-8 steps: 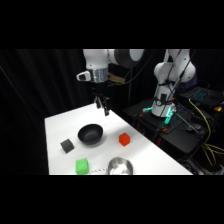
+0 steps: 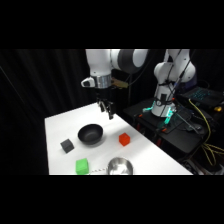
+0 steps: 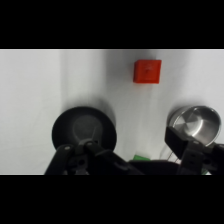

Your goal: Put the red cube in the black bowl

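We see the white table (image 2: 60, 127) spread across the lower left of the side view, and above it the white arm (image 2: 112, 62) bends in from the upper right, its forearm turning straight down so that the gripper (image 2: 107, 111) hangs vertically over the far part of the table, above and a little behind the black bowl (image 2: 90, 133); it is clear of the surface and touches nothing; whether it is spread or closed we cannot tell, and it carries nothing that we can make out; the black bowl sits near the middle of the table, with nothing inside it in the wrist view; the silver metal bowl (image 2: 120, 166) lies at the near edge, partly cut off by the picture's bottom; the red cube (image 2: 124, 139) rests on the table to the right of the black bowl, apart from it and well below the gripper; the green cube (image 2: 82, 166) sits near the front edge, left of the silver bowl; the dark grey cube (image 2: 67, 145) stands just left of the black bowl.
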You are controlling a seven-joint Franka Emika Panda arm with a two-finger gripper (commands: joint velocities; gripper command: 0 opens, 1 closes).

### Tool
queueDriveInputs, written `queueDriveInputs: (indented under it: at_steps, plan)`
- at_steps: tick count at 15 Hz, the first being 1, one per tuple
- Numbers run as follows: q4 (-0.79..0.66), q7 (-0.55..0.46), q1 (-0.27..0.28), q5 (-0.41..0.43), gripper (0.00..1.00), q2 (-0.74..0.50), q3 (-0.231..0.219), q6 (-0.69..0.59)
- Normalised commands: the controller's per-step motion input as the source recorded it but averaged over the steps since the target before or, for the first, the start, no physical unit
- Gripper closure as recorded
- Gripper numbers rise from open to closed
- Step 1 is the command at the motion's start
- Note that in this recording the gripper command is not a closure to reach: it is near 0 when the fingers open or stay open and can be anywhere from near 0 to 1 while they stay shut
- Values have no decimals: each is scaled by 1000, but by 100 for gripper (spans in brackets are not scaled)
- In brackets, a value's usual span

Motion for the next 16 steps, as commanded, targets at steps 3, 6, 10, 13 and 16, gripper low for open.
queueDriveInputs:
  at_steps: [3,6,10,13,16]
  plan:
    - [-335,95,30,200,0,-85,60,395]
    - [-348,109,40,168,0,-89,53,442]
    - [-245,121,51,80,0,28,48,467]
    - [-79,94,59,66,0,194,47,376]
    - [11,96,54,38,0,239,29,305]
